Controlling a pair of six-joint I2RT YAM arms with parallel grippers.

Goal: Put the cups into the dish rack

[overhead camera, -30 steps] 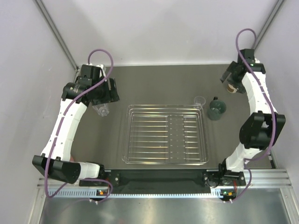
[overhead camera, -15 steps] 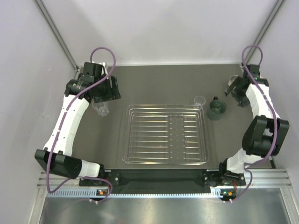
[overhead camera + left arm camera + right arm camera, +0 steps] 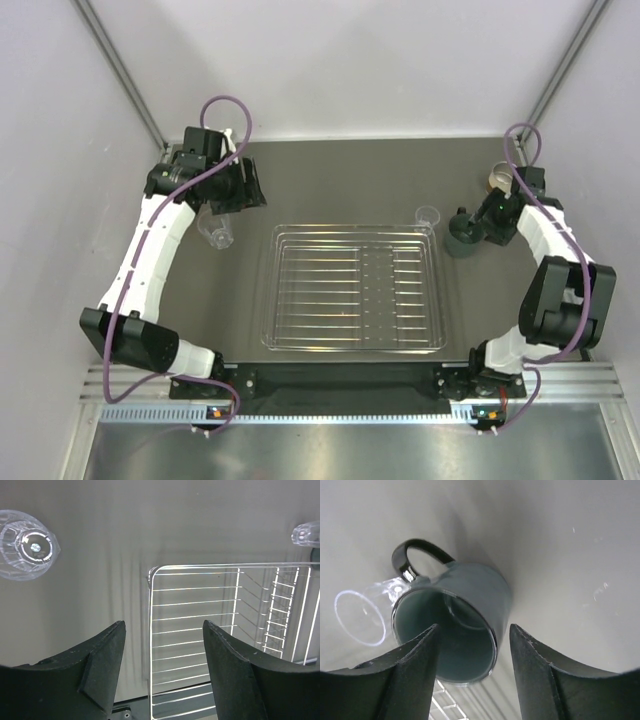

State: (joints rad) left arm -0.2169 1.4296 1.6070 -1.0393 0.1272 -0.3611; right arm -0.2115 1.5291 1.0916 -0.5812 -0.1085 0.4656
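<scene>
Dark mug (image 3: 463, 238) upright, handle toward far edge.

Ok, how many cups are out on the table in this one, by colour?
Clear cups: 2 (left clear cup, right clear cup)
Dark teal mug: 1
Cream-rimmed cup: 1
Total: 4 cups, none in the dish rack.
</scene>
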